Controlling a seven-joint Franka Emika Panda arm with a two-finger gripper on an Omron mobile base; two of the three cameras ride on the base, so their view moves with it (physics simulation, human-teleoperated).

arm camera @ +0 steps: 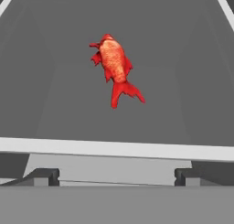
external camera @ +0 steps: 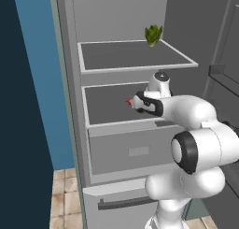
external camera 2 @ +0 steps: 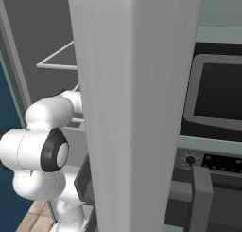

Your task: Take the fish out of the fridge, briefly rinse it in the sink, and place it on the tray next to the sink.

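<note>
Lying flat on the fridge's (external camera: 74, 130) middle shelf (external camera: 105, 106), the small red-orange fish (arm camera: 114, 65) sits well inside the white front lip, straight ahead of the gripper (arm camera: 116, 176) in the hand view. Its long axis runs almost in line with the hand's line of sight, head towards the far wall, forked tail pointing back at the robot and kinked slightly to the right. The gripper waits short of the shelf edge with its jaws spread wide and empty, the two dark fingertips (arm camera: 43, 176) standing well to either side of the fish. From the left base view, only a red sliver of the fish (external camera: 129, 101) shows just left of the hand. The reach to come looks like a push forward over the lip, the jaws likely closing across the narrow body. A leafy green vegetable (external camera: 153, 35) rests on the shelf above, at its far right.
</note>
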